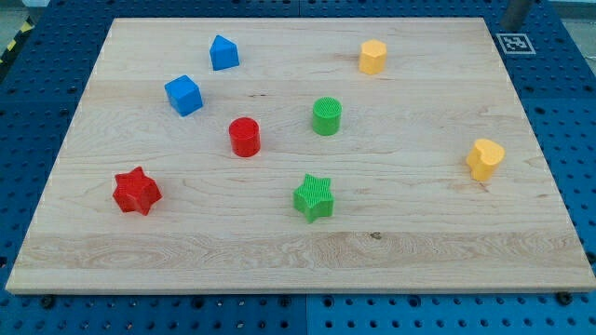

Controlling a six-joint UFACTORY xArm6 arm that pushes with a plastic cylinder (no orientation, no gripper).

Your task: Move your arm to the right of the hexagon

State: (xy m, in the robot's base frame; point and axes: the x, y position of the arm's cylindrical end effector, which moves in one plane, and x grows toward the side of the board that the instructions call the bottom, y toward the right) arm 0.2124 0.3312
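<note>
The yellow hexagon block [372,57] stands near the top of the wooden board [298,251], right of centre. A short piece of my rod shows at the view's top right corner, just beyond the board's top edge. My tip [508,24] is far to the right of the hexagon and a little above it, touching no block. The yellow heart block [484,159] lies well below the tip, near the board's right edge.
A blue triangular block [223,53] and a blue cube [183,95] sit at the upper left. A red cylinder [245,137] and a green cylinder [327,116] are mid-board. A red star [137,191] and a green star [314,197] lie lower. A black-and-white marker tag [515,43] is beside the tip.
</note>
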